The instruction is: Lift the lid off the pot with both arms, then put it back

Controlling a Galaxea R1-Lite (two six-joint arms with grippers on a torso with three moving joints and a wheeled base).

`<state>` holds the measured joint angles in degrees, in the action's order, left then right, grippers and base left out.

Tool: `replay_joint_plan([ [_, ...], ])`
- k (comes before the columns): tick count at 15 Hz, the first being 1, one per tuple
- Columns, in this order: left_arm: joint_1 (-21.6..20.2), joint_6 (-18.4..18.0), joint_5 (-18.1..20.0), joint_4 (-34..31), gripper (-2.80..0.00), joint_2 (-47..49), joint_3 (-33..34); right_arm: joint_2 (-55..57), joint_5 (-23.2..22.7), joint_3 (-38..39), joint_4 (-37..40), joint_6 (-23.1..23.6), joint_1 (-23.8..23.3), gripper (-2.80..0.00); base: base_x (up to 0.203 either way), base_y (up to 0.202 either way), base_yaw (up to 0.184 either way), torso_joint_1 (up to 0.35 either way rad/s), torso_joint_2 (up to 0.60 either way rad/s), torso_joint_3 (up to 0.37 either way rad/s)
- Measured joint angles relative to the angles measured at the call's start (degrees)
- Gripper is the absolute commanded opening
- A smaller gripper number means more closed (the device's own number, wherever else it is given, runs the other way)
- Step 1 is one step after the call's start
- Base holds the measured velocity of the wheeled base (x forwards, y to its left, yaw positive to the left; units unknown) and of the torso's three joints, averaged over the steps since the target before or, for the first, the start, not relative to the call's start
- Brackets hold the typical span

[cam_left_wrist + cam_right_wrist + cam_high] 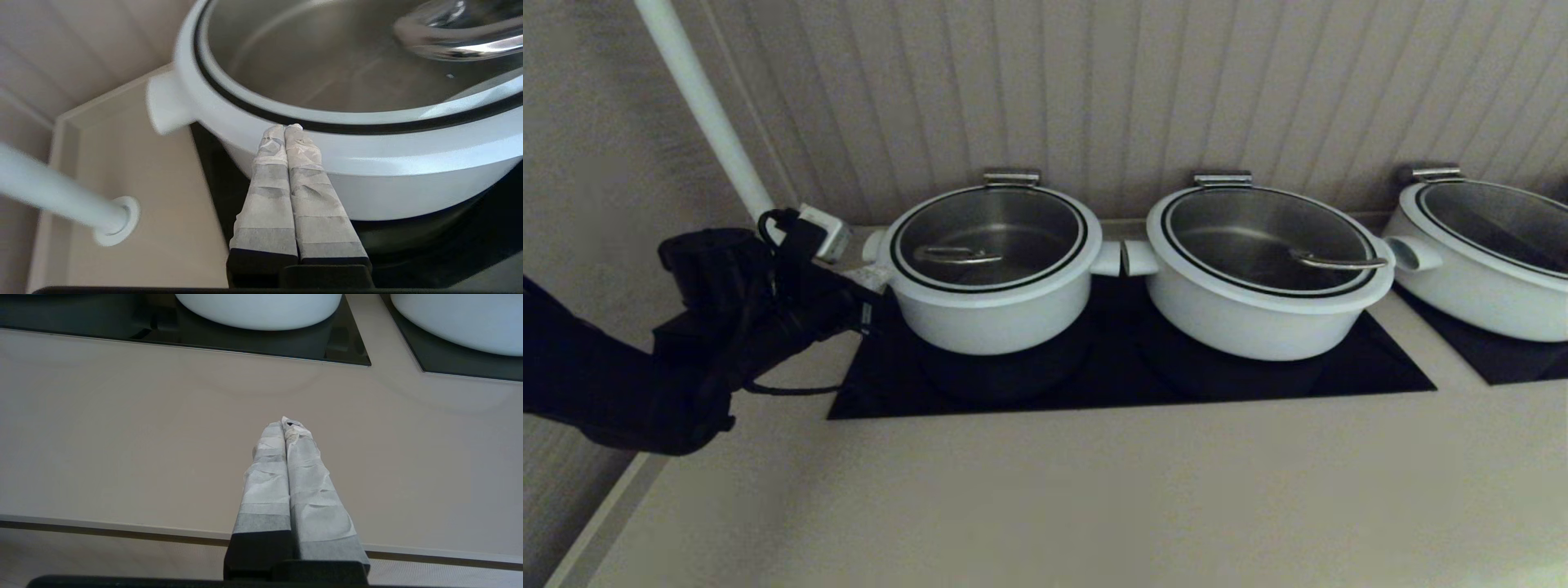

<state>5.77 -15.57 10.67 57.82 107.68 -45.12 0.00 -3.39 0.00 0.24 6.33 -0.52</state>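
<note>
The pot [996, 314] is the leftmost, deeper white one on the black hob, and its left side fills the left wrist view [408, 188]. The lid [988, 237] sits closed on it, with its steel bar handle [956, 256] on top; the glass also shows in the left wrist view [327, 61]. My left gripper [872, 282] is shut and empty. Its taped tips [284, 128] are at the lid's white rim, next to the pot's left stub handle [167, 106]. My right gripper [288, 424] is shut and empty, low over the beige counter near its front edge, out of the head view.
Two wider white pots with lids [1258, 278] [1486, 253] stand to the right of the task pot. A white pole [707, 106] rises from the counter's back left corner behind my left arm. The panelled wall runs close behind the pots. Beige counter [1054, 490] lies in front.
</note>
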Motion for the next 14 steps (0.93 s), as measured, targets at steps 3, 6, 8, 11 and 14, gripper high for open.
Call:
replay_joint_plan([
  [3, -1.74, 0.06, 0.02, 0.06, -2.8, -1.51, 1.79, 0.0, 0.01, 0.0, 0.0, -0.05, 0.0, -2.8, 0.0, 0.0, 0.0, 0.0, 0.0, 0.0],
  [6, -3.59, 0.22, 0.07, 0.11, -2.8, -3.43, 3.87, 0.0, 0.01, 0.0, 0.02, -0.05, 0.0, -2.8, 0.0, 0.0, 0.0, 0.0, 0.0, 0.0],
  [8, -4.64, 0.44, 0.07, 0.12, -2.8, -4.95, 5.46, 0.0, 0.0, 0.0, 0.02, -0.05, 0.0, -2.8, 0.0, 0.0, 0.0, 0.0, 0.0, 0.0],
  [11, -6.0, 0.45, 0.05, 0.11, -2.8, -7.1, 9.26, 0.0, 0.0, 0.0, 0.0, -0.05, 0.0, -2.8, 0.0, 0.0, 0.0, 0.0, 0.0, 0.0],
  [14, -6.62, 0.63, -0.33, 0.12, -2.8, -10.2, 14.19, 0.0, 0.01, 0.0, 0.0, -0.03, 0.0, -2.8, 0.0, 0.0, 0.0, 0.0, 0.0, 0.0],
])
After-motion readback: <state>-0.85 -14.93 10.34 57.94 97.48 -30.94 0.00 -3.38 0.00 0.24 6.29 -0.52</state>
